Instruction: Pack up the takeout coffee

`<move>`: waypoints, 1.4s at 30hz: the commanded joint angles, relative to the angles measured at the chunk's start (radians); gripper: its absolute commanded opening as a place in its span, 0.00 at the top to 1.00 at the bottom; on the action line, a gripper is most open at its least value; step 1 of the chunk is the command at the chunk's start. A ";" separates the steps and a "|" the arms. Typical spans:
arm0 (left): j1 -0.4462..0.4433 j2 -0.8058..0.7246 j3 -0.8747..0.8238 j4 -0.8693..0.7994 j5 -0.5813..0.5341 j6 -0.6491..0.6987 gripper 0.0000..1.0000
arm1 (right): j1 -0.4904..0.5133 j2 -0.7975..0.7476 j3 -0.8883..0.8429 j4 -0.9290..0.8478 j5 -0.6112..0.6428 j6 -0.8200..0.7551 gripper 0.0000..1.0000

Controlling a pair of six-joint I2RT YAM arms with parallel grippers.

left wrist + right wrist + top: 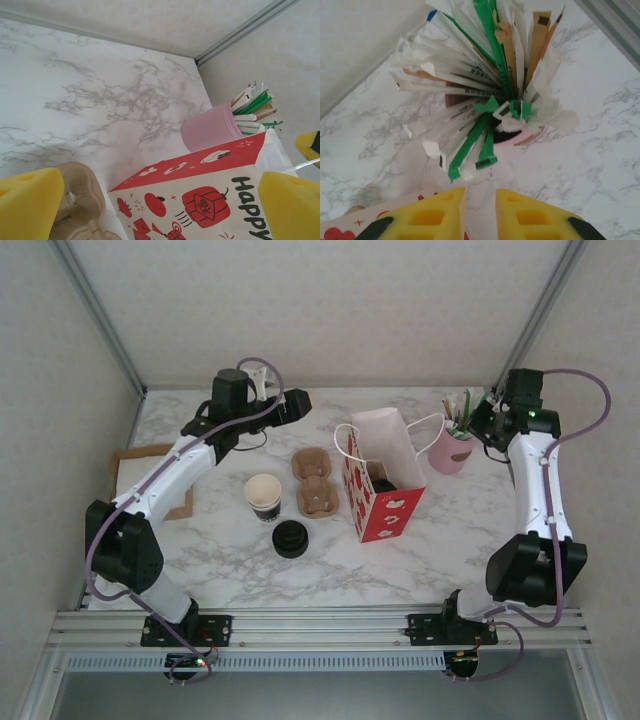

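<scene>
Left claw (160,205) gapes wide, empty; right claw (480,212) narrow, empty, above the pink straw cup (448,455); the small paper cup with round black lid (383,484) seems low inside the red-and-white paper bag (385,515), mostly hidden; probably light, crushable; grip its wall gently.

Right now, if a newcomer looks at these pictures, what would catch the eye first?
The red-and-white paper bag standing open near the middle of the table stands out first. Behind it to the right, a pink cup bristles with wrapped straws and sticks, the right gripper close over it. Left of the bag sit a brown cup carrier, a lidless cup and a loose black lid.
</scene>
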 commanded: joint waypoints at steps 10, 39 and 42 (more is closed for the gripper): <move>0.013 -0.029 -0.020 0.043 0.026 -0.009 0.00 | -0.004 0.095 0.105 0.038 0.067 -0.042 0.76; 0.026 -0.037 -0.032 0.046 0.030 -0.005 0.00 | -0.004 0.236 0.188 0.039 0.053 -0.076 0.75; 0.026 -0.041 -0.034 0.046 0.029 -0.007 0.00 | -0.004 0.242 0.191 0.038 0.051 -0.077 0.77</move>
